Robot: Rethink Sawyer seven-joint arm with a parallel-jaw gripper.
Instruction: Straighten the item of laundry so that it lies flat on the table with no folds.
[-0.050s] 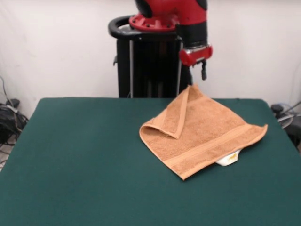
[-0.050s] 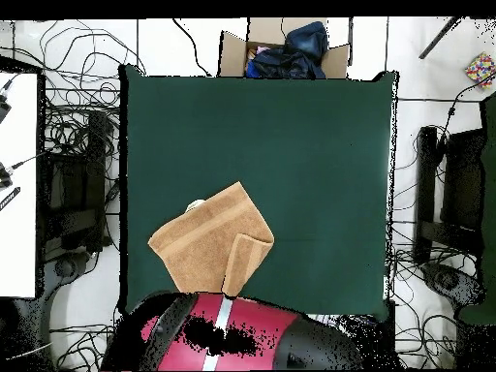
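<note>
**Soft towel with one corner folded over, arm raised behind it**

Front view: the towel point(image 1: 202, 136) lies on the right half of the table point(image 1: 84, 160), turned so that its corners point like a diamond. Its far corner is doubled over toward the near left, forming a triangular flap point(image 1: 175, 117) that rests on the main body of the cloth. A woven border band runs along the near right edge, and a white object pokes out from under that edge. The gripper point(image 1: 203, 70) hangs above the far corner of the towel, with a fingertip right at the cloth; whether its fingers are spread or pressed together cannot be told here.

Overhead view: the towel point(image 2: 208, 247) sits near the table's point(image 2: 320, 155) lower left part, close to the edge by the robot's red and black arm point(image 2: 242, 334). The folded flap point(image 2: 247, 263) shows as a strip along the towel's lower right side. The gripper itself is not distinguishable under the arm's bulk.

Handling, as a judgement: terry cloth is light, limp and slightly grippy, so it should drape and drag rather than slide rigidly, and the felt-like top may hold it back. The sensible hold is probably the tip of the folded flap, pinching only the upper layer and drawing it back outward; catching both layers would likely drag the whole towel.
</note>
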